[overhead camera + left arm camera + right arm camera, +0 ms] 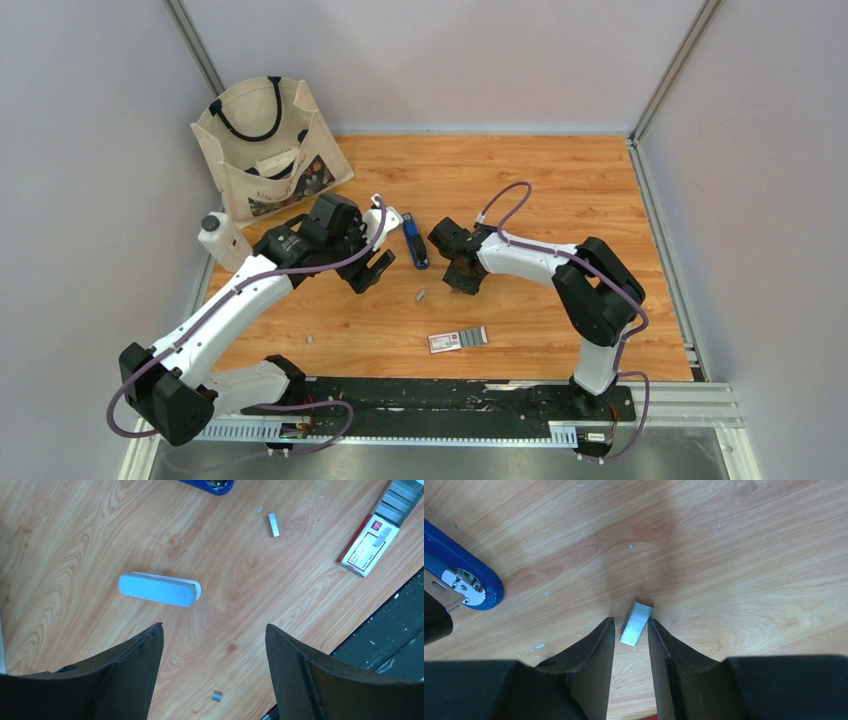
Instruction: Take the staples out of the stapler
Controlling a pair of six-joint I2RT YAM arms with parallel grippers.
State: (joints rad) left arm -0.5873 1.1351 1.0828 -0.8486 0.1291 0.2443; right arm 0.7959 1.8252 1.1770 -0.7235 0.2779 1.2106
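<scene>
The blue stapler (416, 243) lies on the wooden table between my two grippers; its end shows in the left wrist view (212, 485) and the right wrist view (459, 577). A short silvery staple strip (636, 623) lies on the wood, seen between my right gripper's (631, 621) narrowly parted fingertips, not clamped. Another strip shows in the top view (420, 296) and the left wrist view (273, 525). A tiny staple piece (217, 696) lies near my left gripper (214, 630), which is wide open and empty. My right gripper (462, 278) hovers just right of the stapler and my left gripper (368, 270) just left of it.
A red-and-white staple box (444, 342) with grey strips sticking out (400, 500) lies near the front. A pale blue oblong piece (157, 589) lies beyond my left fingers. A tote bag (270, 145) and a white bottle (222, 240) stand at the back left.
</scene>
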